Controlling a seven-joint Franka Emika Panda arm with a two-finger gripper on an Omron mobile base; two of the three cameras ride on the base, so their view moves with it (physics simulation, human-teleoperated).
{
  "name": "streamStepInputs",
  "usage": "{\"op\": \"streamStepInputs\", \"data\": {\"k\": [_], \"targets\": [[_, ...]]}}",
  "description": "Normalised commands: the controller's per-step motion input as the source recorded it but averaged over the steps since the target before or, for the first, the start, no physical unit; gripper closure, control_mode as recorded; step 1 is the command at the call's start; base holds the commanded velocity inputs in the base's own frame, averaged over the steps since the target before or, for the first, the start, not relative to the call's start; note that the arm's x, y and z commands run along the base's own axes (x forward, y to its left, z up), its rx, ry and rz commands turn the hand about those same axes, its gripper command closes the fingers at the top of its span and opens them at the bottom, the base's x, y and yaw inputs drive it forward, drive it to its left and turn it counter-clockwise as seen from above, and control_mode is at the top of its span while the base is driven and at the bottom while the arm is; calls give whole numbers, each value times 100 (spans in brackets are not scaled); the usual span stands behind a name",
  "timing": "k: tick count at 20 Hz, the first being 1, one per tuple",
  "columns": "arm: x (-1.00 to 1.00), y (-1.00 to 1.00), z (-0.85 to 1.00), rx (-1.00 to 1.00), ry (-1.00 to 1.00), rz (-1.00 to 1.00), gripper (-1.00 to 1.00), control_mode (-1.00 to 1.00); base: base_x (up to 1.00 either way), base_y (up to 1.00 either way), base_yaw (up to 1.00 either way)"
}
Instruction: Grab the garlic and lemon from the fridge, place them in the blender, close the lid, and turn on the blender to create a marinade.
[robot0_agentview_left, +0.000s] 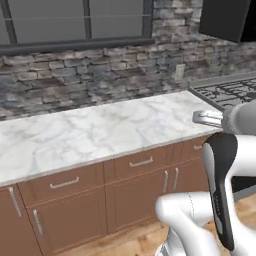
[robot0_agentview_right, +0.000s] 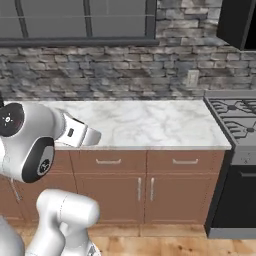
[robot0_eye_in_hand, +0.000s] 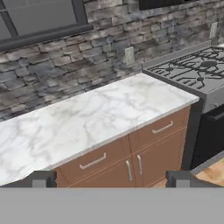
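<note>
1. Marble counter stretches wide and bare under a stone wall, and this is what the robot faces right now, with no fridge, blender, garlic or lemon anywhere on this stretch.
2. Look at the gripper: in the hand view its two dark fingertips stand far apart at the bottom edge with nothing between them, so the jaws are released and empty.
3. From the left base view the hand pokes out over the counter's front edge near the stove; from the right base view the white arm is folded up high and close to the body, which looks like a travelling pose, not a reaching one.
4. Below the counter run brown wooden drawers and cupboard doors, all shut; these are plain cabinets and no part of the job.
5. A dark window sits above the wall, and a black hood hangs over the burners.
6. My read: the task has barely begun. The garlic and lemon are presumably inside the fridge, somewhere out of sight, so the base must drive or turn to find it.
7. Keeping the jaws wide makes sense, ready for a fridge handle or a small bulb.
</note>
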Motion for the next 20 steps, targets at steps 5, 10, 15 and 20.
{"op": "streamStepInputs", "data": {"k": [5, 10, 15, 20], "targets": [[0, 0, 0, 0, 0, 0, -100, 100, 0, -62, -74], [0, 0, 0, 0, 0, 0, -100, 100, 4, -59, -73], [0, 0, 0, 0, 0, 0, -100, 100, 20, -59, -68], [0, 0, 0, 0, 0, 0, -100, 100, 34, -68, -59]]}}
